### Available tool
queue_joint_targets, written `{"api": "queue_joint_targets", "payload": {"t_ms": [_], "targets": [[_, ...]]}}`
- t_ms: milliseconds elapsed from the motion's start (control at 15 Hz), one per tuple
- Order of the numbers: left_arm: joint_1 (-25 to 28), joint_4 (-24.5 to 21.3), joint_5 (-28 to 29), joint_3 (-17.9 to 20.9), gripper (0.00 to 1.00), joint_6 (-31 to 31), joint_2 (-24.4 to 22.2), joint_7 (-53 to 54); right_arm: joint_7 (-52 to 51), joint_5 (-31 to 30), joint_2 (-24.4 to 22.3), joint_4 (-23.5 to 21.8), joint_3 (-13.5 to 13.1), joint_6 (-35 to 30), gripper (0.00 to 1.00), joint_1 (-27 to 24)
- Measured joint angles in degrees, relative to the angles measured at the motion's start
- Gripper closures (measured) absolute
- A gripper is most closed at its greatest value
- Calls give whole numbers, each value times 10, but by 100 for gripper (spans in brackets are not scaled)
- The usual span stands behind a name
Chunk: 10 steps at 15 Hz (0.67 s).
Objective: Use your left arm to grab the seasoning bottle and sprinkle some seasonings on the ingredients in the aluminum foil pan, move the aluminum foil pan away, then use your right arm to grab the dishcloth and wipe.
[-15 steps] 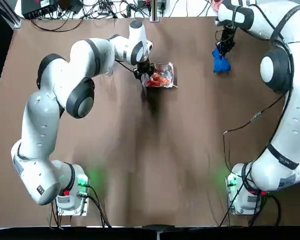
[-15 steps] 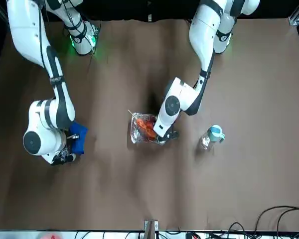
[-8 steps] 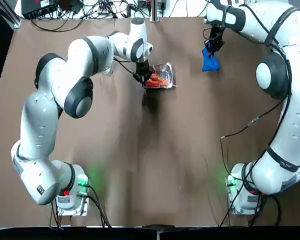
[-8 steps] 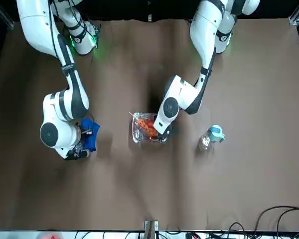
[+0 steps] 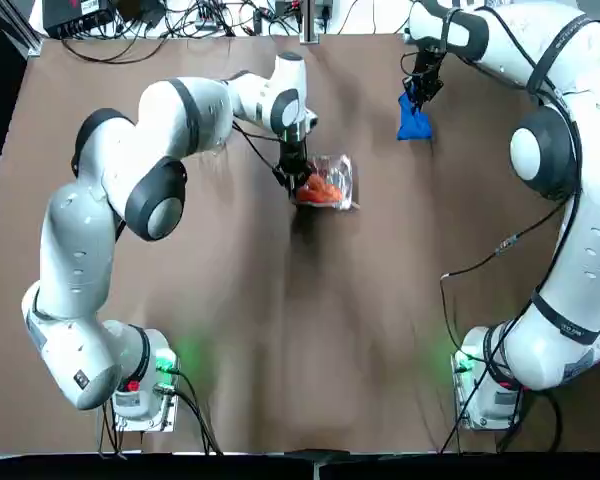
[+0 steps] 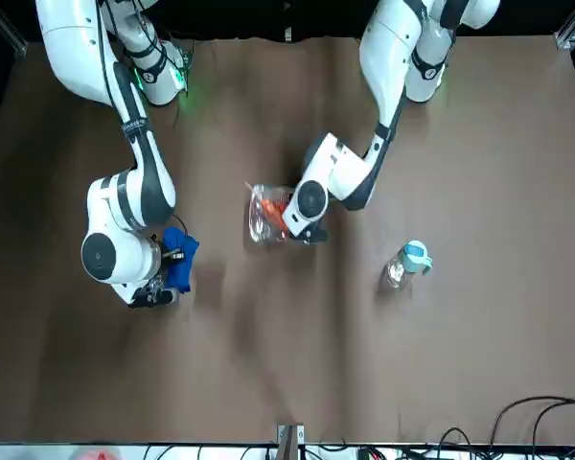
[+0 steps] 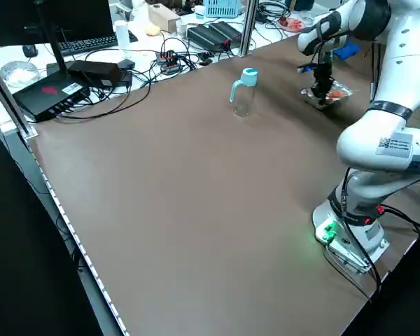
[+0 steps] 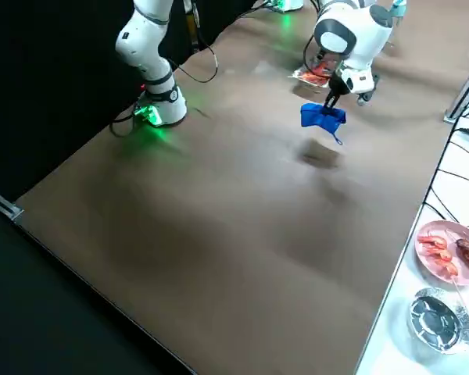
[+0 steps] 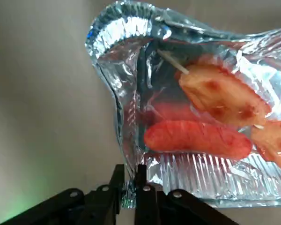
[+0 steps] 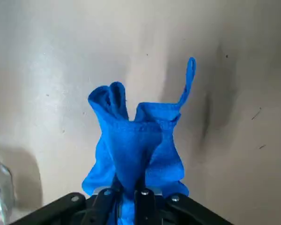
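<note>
The left gripper (image 9: 129, 187) pinches the foil pan (image 9: 210, 187)'s edge — bottle (image 6: 408, 264) beside it. The right gripper (image 10: 131, 197), near the pan, pinches the blue cloth (image 10: 136, 150).

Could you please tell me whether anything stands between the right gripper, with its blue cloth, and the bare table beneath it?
Nothing visible does: the right gripper holds the cloth over bare table, and the foil pan, held by the left gripper, lies off to one side.
</note>
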<state>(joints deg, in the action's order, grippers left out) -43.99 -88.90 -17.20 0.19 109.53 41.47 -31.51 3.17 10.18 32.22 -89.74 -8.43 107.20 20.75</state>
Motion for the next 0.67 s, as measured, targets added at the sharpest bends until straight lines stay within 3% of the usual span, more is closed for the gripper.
{"api": "queue_joint_targets", "payload": {"t_ms": [267,467,667], "targets": [[0,0,-2,-51,85,-88,-9,-14,26,1,0,0,1,0,87,7],[-1,-5,-7,-70,85,-102,-9,-36,71,2,0,2,3,3,87,33],[0,-13,-48,-70,87,-102,-8,-57,123,46,0,4,6,9,87,71]]}}
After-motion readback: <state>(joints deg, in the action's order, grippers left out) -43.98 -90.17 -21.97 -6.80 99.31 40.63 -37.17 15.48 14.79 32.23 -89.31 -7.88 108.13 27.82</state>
